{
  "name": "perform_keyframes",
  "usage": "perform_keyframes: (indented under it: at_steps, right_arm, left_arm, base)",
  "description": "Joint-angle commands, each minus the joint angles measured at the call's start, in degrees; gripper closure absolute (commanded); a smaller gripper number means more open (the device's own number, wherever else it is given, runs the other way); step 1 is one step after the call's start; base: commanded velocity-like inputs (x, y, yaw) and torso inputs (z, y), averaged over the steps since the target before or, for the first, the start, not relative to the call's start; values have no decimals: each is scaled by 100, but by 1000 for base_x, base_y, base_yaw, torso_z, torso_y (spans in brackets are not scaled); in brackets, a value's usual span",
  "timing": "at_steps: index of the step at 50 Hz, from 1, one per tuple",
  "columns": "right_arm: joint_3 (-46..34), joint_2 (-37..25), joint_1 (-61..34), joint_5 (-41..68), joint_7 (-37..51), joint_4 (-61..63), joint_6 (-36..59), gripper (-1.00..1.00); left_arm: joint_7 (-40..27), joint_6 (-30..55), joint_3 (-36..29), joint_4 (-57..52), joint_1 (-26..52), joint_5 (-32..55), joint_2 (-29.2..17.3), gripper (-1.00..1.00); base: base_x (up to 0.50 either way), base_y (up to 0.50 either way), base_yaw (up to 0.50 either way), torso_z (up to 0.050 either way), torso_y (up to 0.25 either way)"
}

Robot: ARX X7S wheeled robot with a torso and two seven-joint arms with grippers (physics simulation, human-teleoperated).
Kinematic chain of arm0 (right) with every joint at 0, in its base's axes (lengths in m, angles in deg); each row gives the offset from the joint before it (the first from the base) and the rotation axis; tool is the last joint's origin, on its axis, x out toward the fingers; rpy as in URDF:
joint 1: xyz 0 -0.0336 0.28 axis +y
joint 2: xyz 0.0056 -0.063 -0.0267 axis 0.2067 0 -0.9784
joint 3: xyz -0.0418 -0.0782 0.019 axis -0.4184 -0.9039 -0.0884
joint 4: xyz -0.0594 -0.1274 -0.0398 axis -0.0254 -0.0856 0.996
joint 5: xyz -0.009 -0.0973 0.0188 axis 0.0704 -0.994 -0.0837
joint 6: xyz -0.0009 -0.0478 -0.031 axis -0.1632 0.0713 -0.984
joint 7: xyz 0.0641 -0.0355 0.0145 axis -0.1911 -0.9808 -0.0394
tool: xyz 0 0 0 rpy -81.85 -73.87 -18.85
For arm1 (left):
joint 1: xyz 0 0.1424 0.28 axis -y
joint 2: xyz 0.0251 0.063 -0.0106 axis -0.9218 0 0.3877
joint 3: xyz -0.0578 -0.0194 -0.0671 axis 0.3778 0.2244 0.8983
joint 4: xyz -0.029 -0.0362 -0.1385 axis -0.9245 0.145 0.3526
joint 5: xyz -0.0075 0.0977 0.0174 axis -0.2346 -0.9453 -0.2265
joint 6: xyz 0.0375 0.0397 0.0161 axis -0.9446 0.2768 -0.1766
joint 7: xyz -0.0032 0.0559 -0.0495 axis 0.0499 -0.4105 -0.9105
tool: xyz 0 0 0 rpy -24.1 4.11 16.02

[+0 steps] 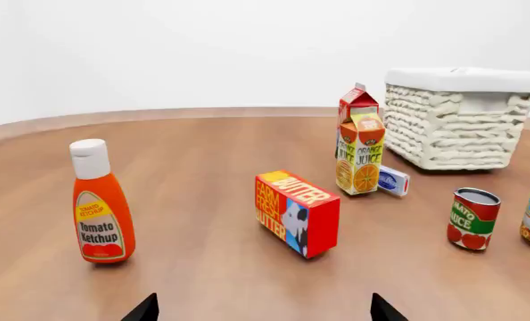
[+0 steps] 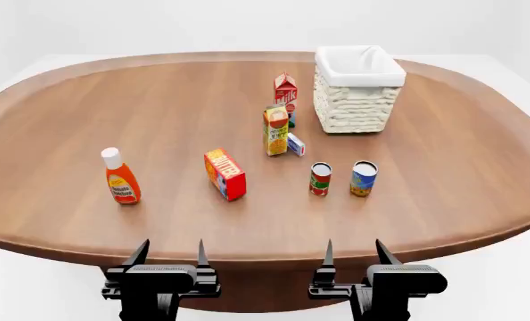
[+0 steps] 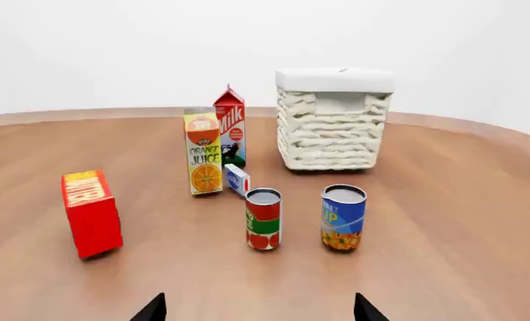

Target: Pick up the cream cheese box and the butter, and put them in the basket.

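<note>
Rounded wooden table point(image 2: 86, 114), brown grain, even soft light; plain white walls and floor

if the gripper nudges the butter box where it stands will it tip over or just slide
The butter stands on a narrow long edge, so a nudge high on its broad face would probably tip it. Low down, it likely slides. It looks like a stiff carton.

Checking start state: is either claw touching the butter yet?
Apart. Head view shows bare table between the butter and both the left claw and right claw at the near edge.
</note>
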Motion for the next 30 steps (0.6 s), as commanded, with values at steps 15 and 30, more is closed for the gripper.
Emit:
perform_keyframes:
  at_steps: [15,30]
  right_arm:
    - [-425,-297,68,275,312,16,-41,-100]
    - [-308,-190,58,181,181,-35,-24,-100]
  left_arm:
    - [-336,15,-353,17,16,313,-301,-100]
    - [-219,114,-244,-92,1,188,-184,-100]
  base:
    - [0,0,0,0,0]
    - [0,0,0,0,0]
